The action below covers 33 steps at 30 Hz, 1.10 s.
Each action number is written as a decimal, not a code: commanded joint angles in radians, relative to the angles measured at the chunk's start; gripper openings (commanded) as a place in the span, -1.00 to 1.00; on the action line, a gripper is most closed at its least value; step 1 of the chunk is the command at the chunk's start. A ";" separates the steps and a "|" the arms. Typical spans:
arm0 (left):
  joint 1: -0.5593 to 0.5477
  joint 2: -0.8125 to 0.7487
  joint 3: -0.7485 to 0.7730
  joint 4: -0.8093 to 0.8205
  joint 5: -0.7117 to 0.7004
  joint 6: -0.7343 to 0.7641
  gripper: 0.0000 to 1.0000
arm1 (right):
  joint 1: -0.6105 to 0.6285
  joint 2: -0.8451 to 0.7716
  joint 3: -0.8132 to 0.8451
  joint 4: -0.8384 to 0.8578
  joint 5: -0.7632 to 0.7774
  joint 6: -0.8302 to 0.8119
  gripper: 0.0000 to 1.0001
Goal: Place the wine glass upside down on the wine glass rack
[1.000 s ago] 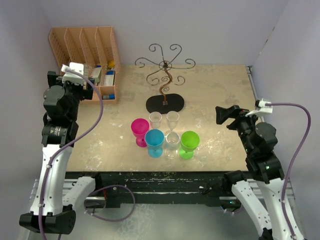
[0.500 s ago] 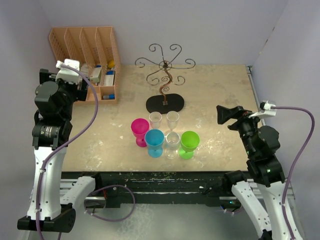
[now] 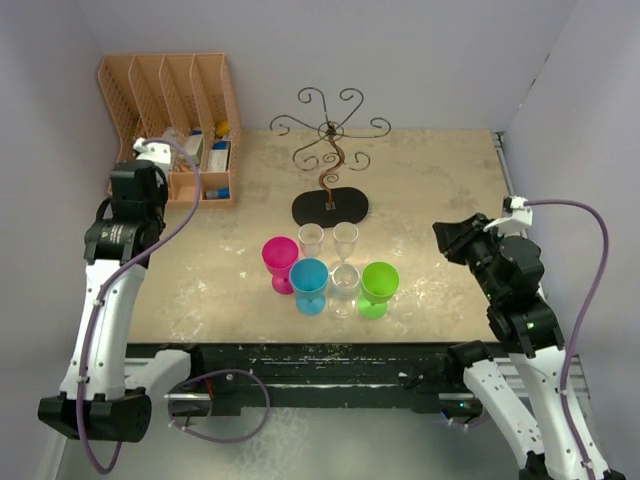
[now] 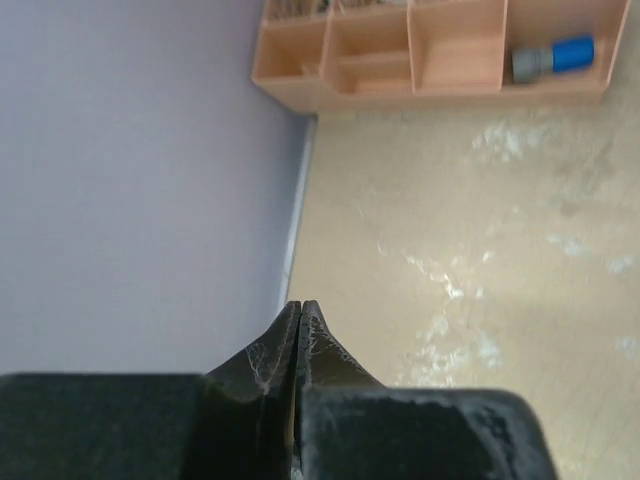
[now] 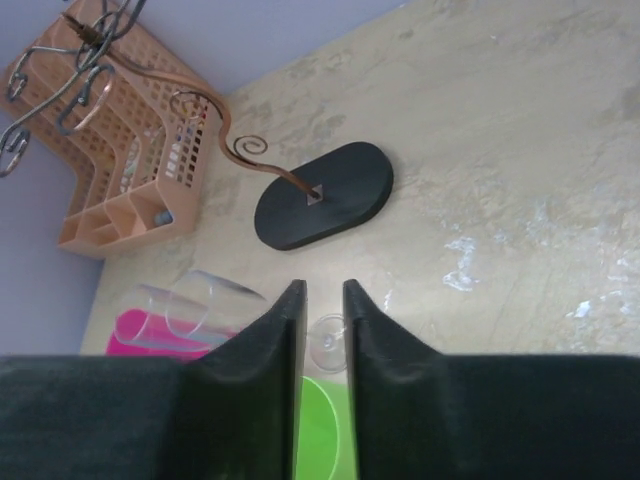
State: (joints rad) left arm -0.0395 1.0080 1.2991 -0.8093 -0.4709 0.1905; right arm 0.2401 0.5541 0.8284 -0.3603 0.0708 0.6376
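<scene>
Both arms are moving, nothing is held. left gripper is pinched fully shut over bare table near the left wall. right gripper is closed down to a thin slit, nothing in it, pointing toward the cluster.

wine glass rack sits upper centre of the top view, scroll arms all bare. Just below its base is a tight cluster of upright glasses: clear wine glasses, plus pink, blue and green. I can't tell which one the task means.

My read on handling:
- light, top-heavy and smooth-walled, so likely slippery in the pads
- clear ones look thin, so I'd treat them as fragile and squeeze gently
- packed touching or nearly so, and an outer glass is the easier pick
- I'd grip on the stem close under the bowl, leaving the foot free to slide into a scroll
- the rack is thin wire, so I expect flex and wobble
</scene>
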 commanded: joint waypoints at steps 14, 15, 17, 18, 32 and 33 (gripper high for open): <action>0.013 -0.244 0.041 -0.290 0.296 -0.110 0.99 | 0.002 0.087 0.084 -0.191 0.016 0.079 0.99; 0.013 -0.259 0.038 -0.292 0.344 -0.090 0.99 | 0.002 0.095 0.077 -0.194 0.007 0.081 0.99; 0.013 -0.284 0.043 -0.309 0.456 -0.041 0.99 | 0.002 0.103 0.063 -0.194 -0.027 0.082 0.99; 0.013 -0.285 0.046 -0.327 0.504 -0.002 0.99 | 0.002 0.106 0.051 -0.189 -0.043 0.078 0.99; 0.013 -0.064 0.049 -0.225 0.913 0.110 0.99 | 0.002 0.159 0.091 -0.170 0.113 0.007 0.99; 0.013 -0.033 0.074 -0.194 0.920 0.103 0.99 | 0.002 0.153 0.089 -0.140 0.107 -0.011 0.99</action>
State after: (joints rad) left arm -0.0330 0.8444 1.3277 -1.1416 0.3447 0.2760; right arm 0.2413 0.7284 0.8711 -0.5941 0.1436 0.6895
